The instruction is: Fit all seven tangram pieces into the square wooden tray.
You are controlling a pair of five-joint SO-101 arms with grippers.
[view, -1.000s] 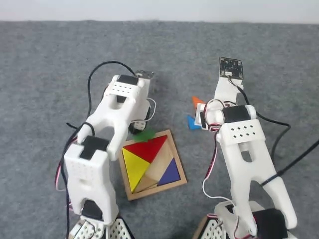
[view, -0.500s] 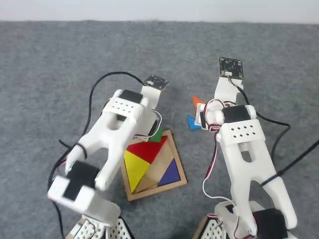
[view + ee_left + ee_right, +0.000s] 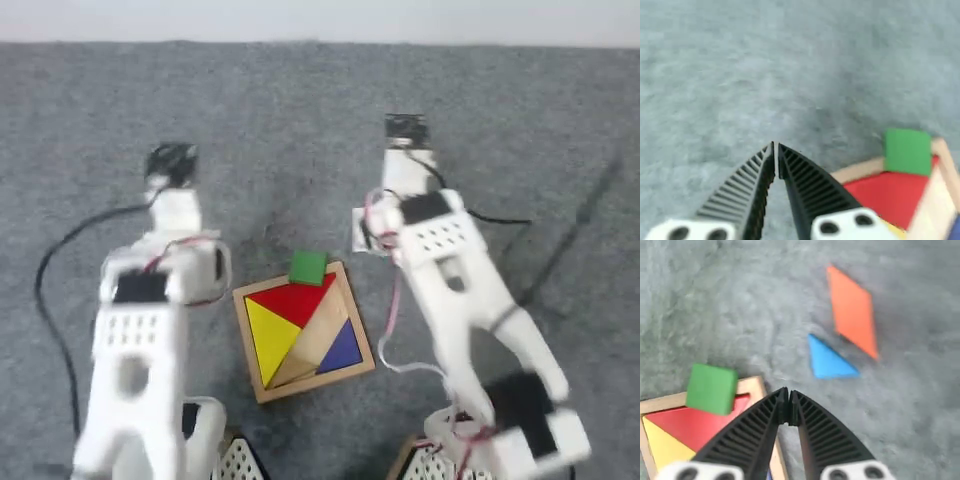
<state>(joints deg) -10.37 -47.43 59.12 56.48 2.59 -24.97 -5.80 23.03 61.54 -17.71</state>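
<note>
The tray (image 3: 357, 312) is lying on the grey mat (image 3: 300, 120) between the two arms, turned at a slant. Inside it a red triangle (image 3: 297, 300) is sitting at the far side, a yellow triangle (image 3: 267, 335) at the left and a dark blue triangle (image 3: 343, 350) at the near right. Pale wood is showing between them; I cannot tell whether it is pieces or bare floor.

A green square (image 3: 308, 267) is resting on the tray's far rim. It is overlapping the red triangle's edge and is not seated in the tray.

A light blue triangle (image 3: 830, 362) and an orange parallelogram (image 3: 852, 310) are lying flat on the mat outside the tray, apart from each other. The blue one is lying nearer the tray's far right corner.

The left gripper (image 3: 775, 147) is hanging over bare mat to the left of the tray. Its jaws are showing only a hairline gap and are holding nothing.

The right gripper (image 3: 788, 392) is hanging just beyond the tray's far right corner, between the green square and the light blue triangle. Its jaws are pressed together and are gripping nothing.

The left arm (image 3: 140, 320) is standing left of the tray and the right arm (image 3: 450, 270) right of it.
</note>
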